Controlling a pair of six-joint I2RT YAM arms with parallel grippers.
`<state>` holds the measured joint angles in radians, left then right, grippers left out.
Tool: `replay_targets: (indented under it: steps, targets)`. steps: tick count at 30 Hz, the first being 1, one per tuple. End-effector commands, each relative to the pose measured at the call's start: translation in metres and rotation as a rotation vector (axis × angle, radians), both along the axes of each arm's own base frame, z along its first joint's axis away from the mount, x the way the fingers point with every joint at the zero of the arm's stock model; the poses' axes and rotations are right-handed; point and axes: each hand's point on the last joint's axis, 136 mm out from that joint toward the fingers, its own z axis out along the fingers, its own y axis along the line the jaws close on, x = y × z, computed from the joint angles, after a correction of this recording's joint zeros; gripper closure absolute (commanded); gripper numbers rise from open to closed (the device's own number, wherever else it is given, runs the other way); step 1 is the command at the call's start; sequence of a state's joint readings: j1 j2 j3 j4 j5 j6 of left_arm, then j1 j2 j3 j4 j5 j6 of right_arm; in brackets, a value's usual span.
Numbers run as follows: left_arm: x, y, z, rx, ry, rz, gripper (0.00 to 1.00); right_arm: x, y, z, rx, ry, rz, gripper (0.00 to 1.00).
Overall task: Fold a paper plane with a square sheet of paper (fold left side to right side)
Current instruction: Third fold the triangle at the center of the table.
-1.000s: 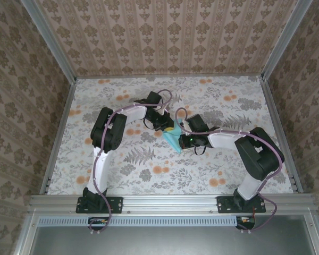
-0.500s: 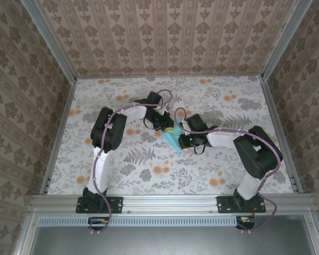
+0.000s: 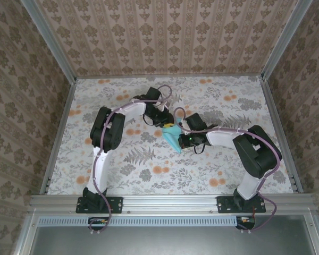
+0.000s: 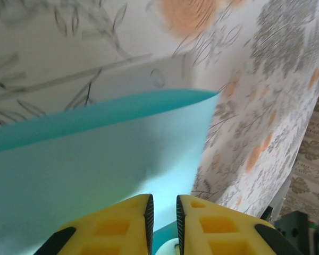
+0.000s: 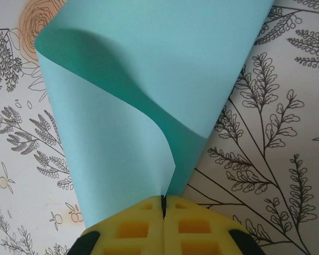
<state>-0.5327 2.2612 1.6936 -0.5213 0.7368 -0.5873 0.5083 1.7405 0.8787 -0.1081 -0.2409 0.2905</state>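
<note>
Loosely curled square sheet of paper (image 5: 149, 79)

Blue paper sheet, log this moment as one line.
square sheet of paper: curled over | right gripper: shut on it | left gripper: jaws slightly apart by it

Readable text: none in any view.
square sheet of paper (image 5: 149, 79): plain light blue, unmarked.
surface (image 3: 228, 170): flower and leaf print, no lettering.
walls (image 3: 170, 32): repeated ornament pattern, no words or numbers.
</note>
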Motion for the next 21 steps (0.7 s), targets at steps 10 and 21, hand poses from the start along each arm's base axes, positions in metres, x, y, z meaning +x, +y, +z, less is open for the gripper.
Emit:
replay_targets:
  steps: [10, 21]
  targets:
    - [-0.038, 0.030, 0.058, -0.101, -0.124, -0.035, 0.86, -0.020, -0.012, -0.025, -0.095, 0.114, 0.029, 1.00]
    - [-0.078, 0.015, 0.034, -0.143, -0.113, -0.106, 0.87, -0.021, -0.014, -0.026, -0.106, 0.121, 0.031, 1.00]
